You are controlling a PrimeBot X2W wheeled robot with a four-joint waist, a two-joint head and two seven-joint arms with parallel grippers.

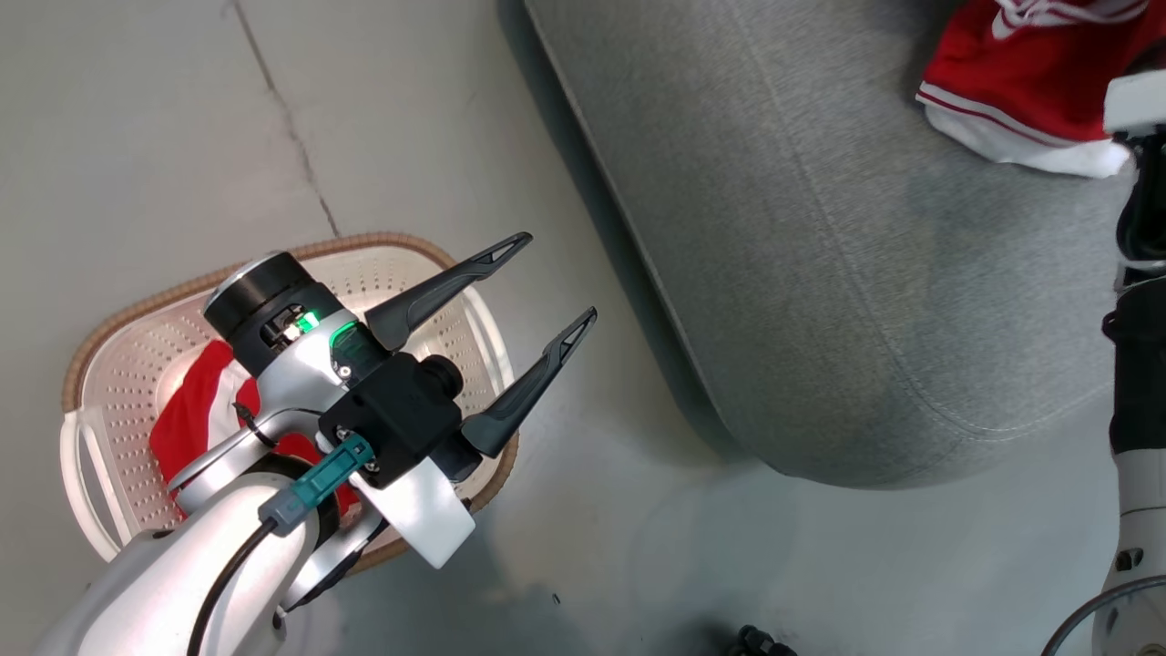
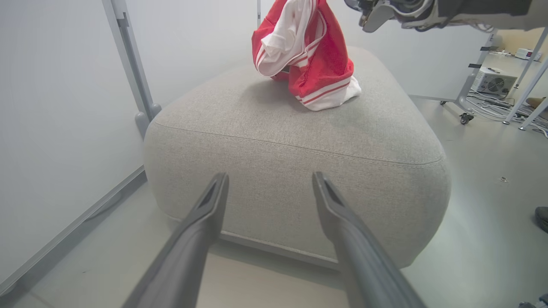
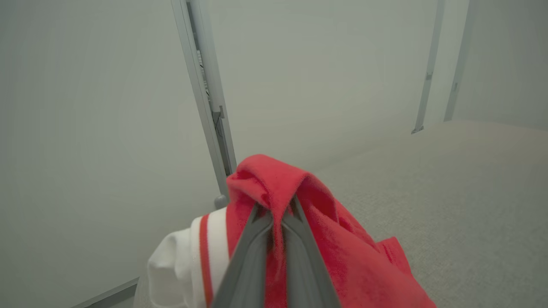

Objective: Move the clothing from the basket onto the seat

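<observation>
The left gripper (image 1: pixel 561 275) is found released, its fingers spread wide with nothing between them. In the head view it is held above the basket (image 1: pixel 127 383), with the fingers directed toward 2 o'clock, at the seat (image 1: pixel 802 273).

The right gripper (image 3: pixel 276 205) is found clenched on a fold of the red garment (image 3: pixel 342 256). The fabric is pinched between the two fingers and is draped down either side of them. In the left wrist view this garment is seen lifted at its top, while its striped lower hem is laid on the upper surface of the seat.

The basket is set on the floor (image 1: pixel 137 137) at 8 o'clock in the head view, near the rounded corner of the seat but apart from it. A second red-and-white garment (image 1: pixel 187 410) is contained in it, partly hidden by the left arm (image 1: pixel 182 565).

The seat is placed from 1 to 3 o'clock in the head view. The held garment is located at 1 o'clock on it, beside the right arm (image 1: pixel 1139 364).
</observation>
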